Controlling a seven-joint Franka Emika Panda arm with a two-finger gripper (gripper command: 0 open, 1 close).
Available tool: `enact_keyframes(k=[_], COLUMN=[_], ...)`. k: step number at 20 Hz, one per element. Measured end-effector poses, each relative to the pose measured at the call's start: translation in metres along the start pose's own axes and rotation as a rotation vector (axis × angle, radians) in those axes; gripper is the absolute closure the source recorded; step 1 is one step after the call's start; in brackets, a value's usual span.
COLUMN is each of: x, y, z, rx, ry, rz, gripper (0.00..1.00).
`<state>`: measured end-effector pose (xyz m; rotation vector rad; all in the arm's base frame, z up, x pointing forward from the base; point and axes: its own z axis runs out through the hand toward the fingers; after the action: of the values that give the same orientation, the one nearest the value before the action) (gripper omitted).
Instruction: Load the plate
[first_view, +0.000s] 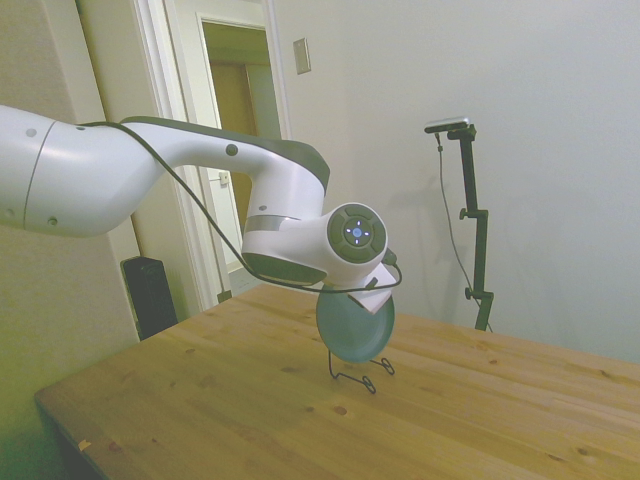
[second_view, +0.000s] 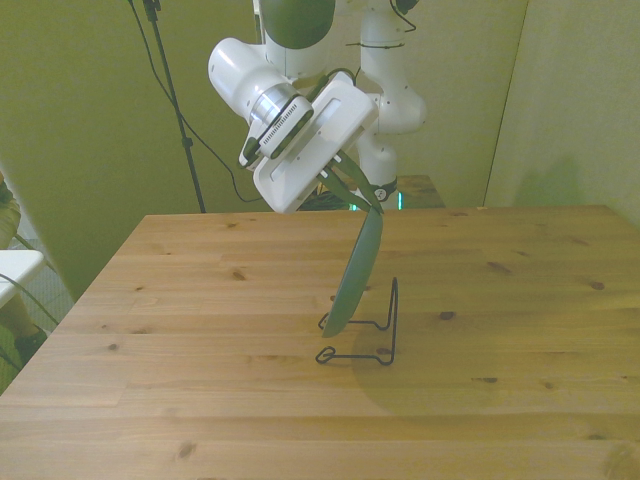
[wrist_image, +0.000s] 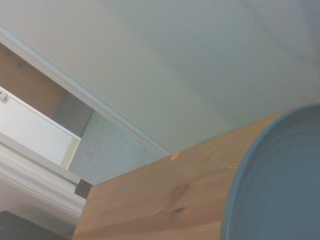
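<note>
Near the front view's middle the gripper (second_view: 366, 196) is pinching the plate (second_view: 358, 272) by its top rim, bottom edge just above the wire stand (second_view: 372, 335), so I'd lower it slowly, let it lean back, then release.

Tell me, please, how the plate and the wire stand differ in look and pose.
The plate is a solid teal disc; the wire stand is thin black wire. The plate stands tilted on edge, held at its top by the gripper; the stand sits free on the table. The plate's bottom is just above the stand.
</note>
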<state>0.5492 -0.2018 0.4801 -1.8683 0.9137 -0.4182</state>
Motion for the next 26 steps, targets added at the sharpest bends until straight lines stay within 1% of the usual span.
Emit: enact_keyframes(k=[5,13,26], x=[0.004,0.005,-0.001], y=[0.009,0.022,0.017], z=[0.007,0.009,0.019], rx=[-0.001,-0.003,-0.002], ry=[-0.004,-0.006,-0.024], rz=[0.004,0.009,-0.006], gripper=[1.0,1.0,1.0])
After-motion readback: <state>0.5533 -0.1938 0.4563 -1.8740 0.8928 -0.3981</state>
